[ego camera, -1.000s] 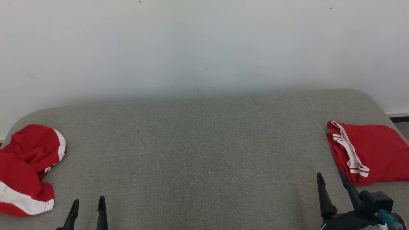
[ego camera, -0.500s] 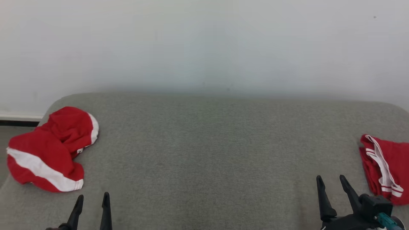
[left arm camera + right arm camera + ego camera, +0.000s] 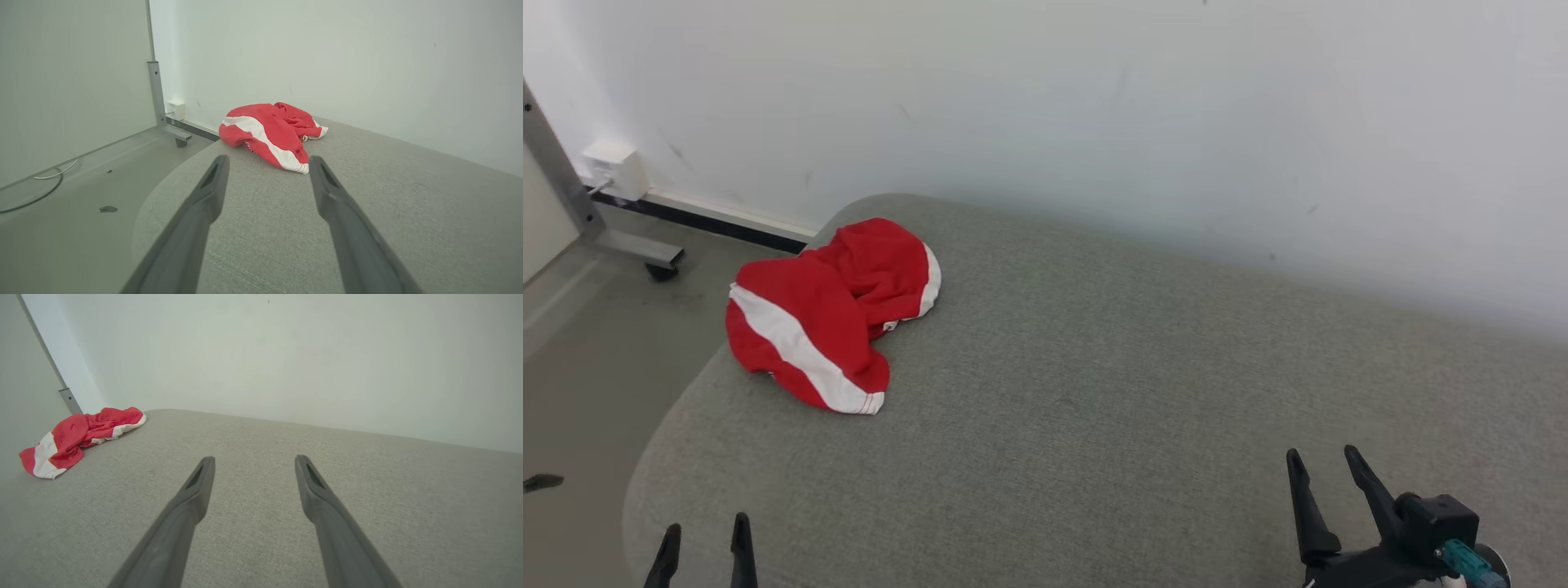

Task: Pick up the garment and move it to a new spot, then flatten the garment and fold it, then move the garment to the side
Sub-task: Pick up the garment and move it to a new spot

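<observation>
Far left: floor (image 3: 588, 359) with a dark scrap (image 3: 543, 482) on it. A metal post (image 3: 551, 155) stands by the wall (image 3: 1094, 106), and its foot (image 3: 637, 247) has a caster (image 3: 662, 271) on the floor. There is a small white box (image 3: 609, 167) on the wall just beside the post. The left wrist view also shows a cable (image 3: 41, 192) lying on the floor.

Left gripper (image 3: 707, 527) is low at the lower left, over the near left corner of the table (image 3: 1094, 392). Its fingers are spread, with nothing between them and no contact with cloth.

The garment (image 3: 829, 314), red with white bands, is a crumpled heap on the table's far left corner, close to the edge and near the wall. In the left wrist view it lies ahead of the fingertips, apart from them.

The table has a grey fabric top and rounded corners, with its far side against the wall.

Right gripper (image 3: 1321, 452) is at the lower right, over the table's near side. Its fingers are spread and hold nothing. It is well apart from the garment, which sits at the far left of the right wrist view.
</observation>
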Motion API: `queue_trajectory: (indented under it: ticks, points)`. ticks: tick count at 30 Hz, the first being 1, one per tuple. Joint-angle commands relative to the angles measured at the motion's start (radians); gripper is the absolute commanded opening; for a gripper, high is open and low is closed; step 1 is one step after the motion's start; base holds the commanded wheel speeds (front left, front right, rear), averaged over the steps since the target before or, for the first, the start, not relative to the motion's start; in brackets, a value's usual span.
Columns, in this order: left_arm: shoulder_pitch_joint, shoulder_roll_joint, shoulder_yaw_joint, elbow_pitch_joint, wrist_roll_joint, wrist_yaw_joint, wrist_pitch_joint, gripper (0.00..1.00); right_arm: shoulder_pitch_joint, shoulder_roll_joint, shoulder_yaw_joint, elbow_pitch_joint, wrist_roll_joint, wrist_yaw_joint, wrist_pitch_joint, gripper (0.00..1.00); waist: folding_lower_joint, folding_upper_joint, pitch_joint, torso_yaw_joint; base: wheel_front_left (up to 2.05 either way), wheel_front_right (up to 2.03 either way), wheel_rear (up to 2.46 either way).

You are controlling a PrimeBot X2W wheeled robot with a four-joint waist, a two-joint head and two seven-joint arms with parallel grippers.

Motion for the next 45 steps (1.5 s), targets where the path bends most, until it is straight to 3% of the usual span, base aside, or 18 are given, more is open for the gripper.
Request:
queue_trajectory:
  ticks: [1, 9, 20, 26, 30, 38, 45]
  points:
    - [0.017, 0.001, 0.014, -0.011, -0.007, 0.007, 0.0, 1.0, -0.023, 0.002, 0.014, 0.002, -0.005, -0.003, -0.004, 1.0, 0.0, 0.0, 0.007, 0.084, 0.0, 0.0, 0.0]
    - [0.048, -0.014, 0.057, -0.055, -0.022, 0.024, 0.0, 1.0, -0.063, -0.001, 0.084, 0.036, 0.014, -0.003, -0.009, 1.0, 0.0, 0.0, 0.03, 0.103, 0.0, 0.0, 0.0]
    - [0.02, -0.022, 0.073, -0.03, -0.048, 0.014, 0.0, 1.0, -0.053, -0.017, 0.092, 0.055, 0.027, -0.003, -0.019, 1.0, 0.0, 0.0, 0.035, 0.105, 0.0, 0.0, 0.0]
    - [-0.136, -0.01, 0.068, 0.076, -0.111, 0.015, 0.111, 1.0, -0.031, -0.031, 0.067, 0.022, 0.007, -0.003, -0.014, 1.0, 0.0, 0.0, 0.07, 0.115, 0.0, 0.0, 0.0]
    - [-0.294, 0.008, 0.1, 0.166, -0.177, 0.042, 0.211, 1.0, -0.081, -0.053, 0.091, -0.057, -0.023, -0.003, 0.029, 1.0, 0.0, 0.0, 0.184, 0.054, 0.0, 0.0, 0.0]
    - [-0.605, 0.058, 0.164, 0.308, -0.29, 0.057, 0.292, 1.0, -0.187, -0.102, 0.135, -0.232, -0.046, -0.003, 0.111, 1.0, 0.0, 0.0, 0.422, -0.072, 0.0, 0.0, 0.0]
    - [-0.849, 0.113, 0.253, 0.418, -0.433, 0.104, 0.459, 1.0, -0.267, -0.124, 0.172, -0.378, -0.063, -0.003, 0.156, 1.0, 0.0, 0.0, 0.612, -0.181, 0.0, 0.0, 0.0]
